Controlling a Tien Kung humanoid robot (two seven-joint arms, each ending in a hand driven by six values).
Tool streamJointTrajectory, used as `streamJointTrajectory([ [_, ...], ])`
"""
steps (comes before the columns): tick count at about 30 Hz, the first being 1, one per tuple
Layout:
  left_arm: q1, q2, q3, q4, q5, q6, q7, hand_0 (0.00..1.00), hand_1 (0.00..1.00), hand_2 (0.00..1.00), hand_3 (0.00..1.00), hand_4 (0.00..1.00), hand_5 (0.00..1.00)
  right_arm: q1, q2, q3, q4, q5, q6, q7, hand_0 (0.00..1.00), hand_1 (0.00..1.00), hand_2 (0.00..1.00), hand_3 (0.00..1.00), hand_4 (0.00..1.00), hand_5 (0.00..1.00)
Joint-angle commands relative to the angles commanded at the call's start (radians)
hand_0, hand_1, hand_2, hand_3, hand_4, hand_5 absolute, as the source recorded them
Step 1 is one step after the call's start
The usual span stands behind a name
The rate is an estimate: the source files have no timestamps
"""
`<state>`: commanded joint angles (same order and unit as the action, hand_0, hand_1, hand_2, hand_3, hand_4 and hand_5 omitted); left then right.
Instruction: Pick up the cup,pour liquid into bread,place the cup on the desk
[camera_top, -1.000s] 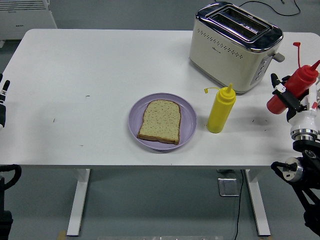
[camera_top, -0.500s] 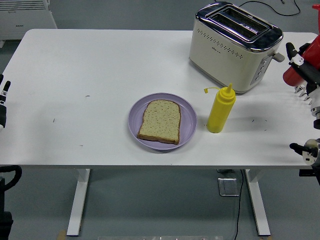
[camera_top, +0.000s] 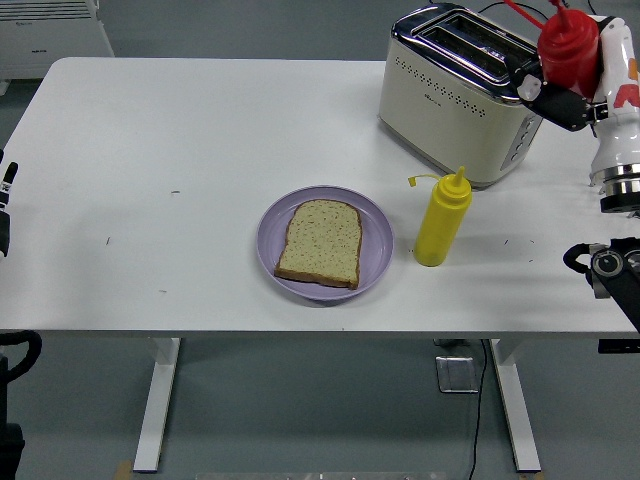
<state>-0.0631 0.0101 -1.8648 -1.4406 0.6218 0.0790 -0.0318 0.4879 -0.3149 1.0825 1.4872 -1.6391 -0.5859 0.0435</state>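
Note:
My right hand (camera_top: 560, 80) is shut on a red squeeze bottle (camera_top: 568, 45) and holds it high at the right, in front of the toaster's right end, with its nozzle pointing up and left. A slice of bread (camera_top: 320, 242) lies flat on a purple plate (camera_top: 375, 240) near the table's front middle. A yellow squeeze bottle (camera_top: 441, 218) stands upright just right of the plate. The red bottle is the cup. My left arm (camera_top: 5, 210) rests at the left edge, its hand barely visible.
A cream and chrome toaster (camera_top: 465, 92) stands at the back right of the white table (camera_top: 180, 150). A black cable (camera_top: 560, 15) trails behind it. A white appliance (camera_top: 50, 30) sits on the floor past the table's far left corner.
My right hand has lifted the red bottle from low at the table's right edge up and leftward, to the height of the toaster's top. The left arm has not moved.

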Motion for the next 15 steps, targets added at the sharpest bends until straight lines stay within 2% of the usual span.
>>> streamJointTrajectory([
  [3, 0.0, -0.001, -0.001, 0.0, 0.0, 0.0, 0.0, 0.832, 0.841, 0.857, 0.761, 0.663, 0.998, 0.05, -0.003, -0.057, -0.022, -0.13, -0.002, -0.064, 0.002, 0.016, 0.179, 0.264, 0.82, 0.113],
  [8, -0.002, -0.001, -0.002, 0.0, 0.0, 0.0, 0.0, 0.832, 0.841, 0.857, 0.76, 0.664, 0.998, 0.146, -0.011, -0.15, -0.073, -0.338, 0.034, -0.129, 0.002, 0.022, 0.179, 0.276, 0.808, 0.118],
  [12, -0.003, -0.002, -0.005, 0.0, 0.0, 0.0, -0.001, 0.836, 0.844, 0.858, 0.758, 0.666, 0.998, 0.219, -0.015, -0.216, -0.109, -0.507, 0.095, -0.163, 0.002, 0.041, 0.2, 0.294, 0.805, 0.128],
  [15, -0.002, -0.003, -0.008, 0.001, -0.001, 0.0, -0.001, 0.836, 0.844, 0.858, 0.758, 0.666, 0.998, 0.291, -0.026, -0.295, -0.133, -0.63, 0.192, -0.188, 0.002, 0.041, 0.2, 0.294, 0.805, 0.128],
])
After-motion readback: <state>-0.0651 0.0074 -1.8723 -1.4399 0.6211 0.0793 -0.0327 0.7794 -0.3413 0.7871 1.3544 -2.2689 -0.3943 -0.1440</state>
